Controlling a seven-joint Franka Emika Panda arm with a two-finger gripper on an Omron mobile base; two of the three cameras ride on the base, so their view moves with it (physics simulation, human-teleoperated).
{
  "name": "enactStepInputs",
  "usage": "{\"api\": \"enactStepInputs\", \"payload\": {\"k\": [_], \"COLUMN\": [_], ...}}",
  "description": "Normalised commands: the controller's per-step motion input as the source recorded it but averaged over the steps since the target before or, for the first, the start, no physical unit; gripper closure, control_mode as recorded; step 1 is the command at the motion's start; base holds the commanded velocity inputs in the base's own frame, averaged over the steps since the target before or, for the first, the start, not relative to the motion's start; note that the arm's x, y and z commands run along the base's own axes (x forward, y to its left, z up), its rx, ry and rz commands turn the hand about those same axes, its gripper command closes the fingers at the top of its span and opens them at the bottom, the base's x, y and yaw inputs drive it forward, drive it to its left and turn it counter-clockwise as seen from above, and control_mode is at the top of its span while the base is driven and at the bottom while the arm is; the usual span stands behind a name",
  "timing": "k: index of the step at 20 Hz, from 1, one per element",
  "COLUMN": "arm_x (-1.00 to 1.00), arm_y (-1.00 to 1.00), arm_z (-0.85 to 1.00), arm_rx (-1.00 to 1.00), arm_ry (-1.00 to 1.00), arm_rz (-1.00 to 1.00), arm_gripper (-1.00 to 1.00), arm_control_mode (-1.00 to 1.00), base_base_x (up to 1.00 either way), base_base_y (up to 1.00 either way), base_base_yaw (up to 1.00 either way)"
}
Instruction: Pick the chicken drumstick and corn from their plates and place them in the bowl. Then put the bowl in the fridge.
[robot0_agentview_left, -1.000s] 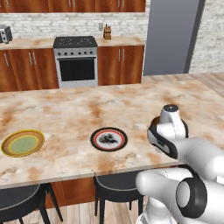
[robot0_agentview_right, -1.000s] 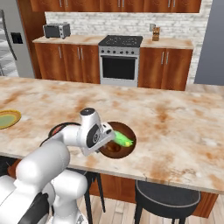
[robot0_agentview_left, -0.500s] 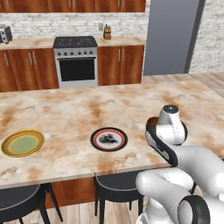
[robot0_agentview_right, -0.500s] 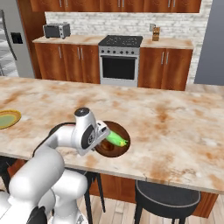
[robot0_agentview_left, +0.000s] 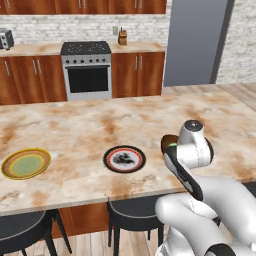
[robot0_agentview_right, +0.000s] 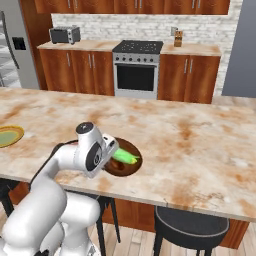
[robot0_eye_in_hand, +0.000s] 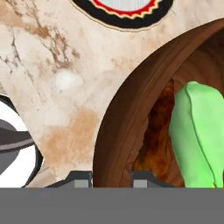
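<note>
The dark brown bowl (robot0_agentview_right: 131, 171) sits near the front edge of the island counter, with the green corn (robot0_agentview_right: 125, 157) lying in it. In the hand view the reddish-brown chicken drumstick (robot0_eye_in_hand: 156, 131) lies beside the corn (robot0_eye_in_hand: 197, 131) inside the bowl (robot0_eye_in_hand: 127, 118). My gripper (robot0_eye_in_hand: 112, 178) straddles the bowl's near rim, one fingertip outside and one inside, shut on the rim. The black-rimmed plate (robot0_agentview_left: 124, 159) and the yellow-rimmed plate (robot0_agentview_left: 26, 163) lie to the left with nothing on them. The fridge (robot0_agentview_right: 12, 60) stands at the far left.
A steel oven (robot0_agentview_left: 86, 75) with black glass stands among the wooden cabinets across the aisle, and a toaster (robot0_agentview_right: 65, 34) is on the back counter. Dark stools (robot0_agentview_right: 192, 227) stand under the island's front edge. A tall grey panel (robot0_agentview_left: 195, 42) rises at the back right.
The hand has moved to the left, taking the bowl along by its rim. The corn has moved along with the bowl; the plates have not moved.
</note>
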Motion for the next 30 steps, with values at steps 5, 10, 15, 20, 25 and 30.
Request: {"api": "enactStepInputs", "payload": {"k": [5, 10, 15, 20, 25, 30], "arm_x": [-0.28, -0.24, -0.36, -0.43, -0.41, -0.36], "arm_y": [0.10, 0.03, 0.02, 0.08, 0.14, 0.15], "arm_z": [0.39, 0.33, 0.28, 0.24, 0.27, 0.10], "arm_rx": [-0.17, -0.08, 0.00, -0.04, -0.15, -0.06], "arm_ry": [0.00, 0.00, -0.13, -0.23, -0.04, -0.05], "arm_rz": [0.23, 0.23, 0.18, 0.03, 0.00, 0.01], "arm_gripper": [1.00, 1.00, 1.00, 1.00, 1.00, 1.00], "arm_control_mode": [-1.00, -1.00, -1.00, -1.00, -1.00, -1.00], "base_base_x": [0.00, 0.00, 0.00, 0.00, 0.00, 0.00], "base_base_y": [0.00, 0.00, 0.00, 0.00, 0.00, 0.00], "base_base_yaw": [0.00, 0.00, 0.00, 0.00, 0.00, 0.00]}}
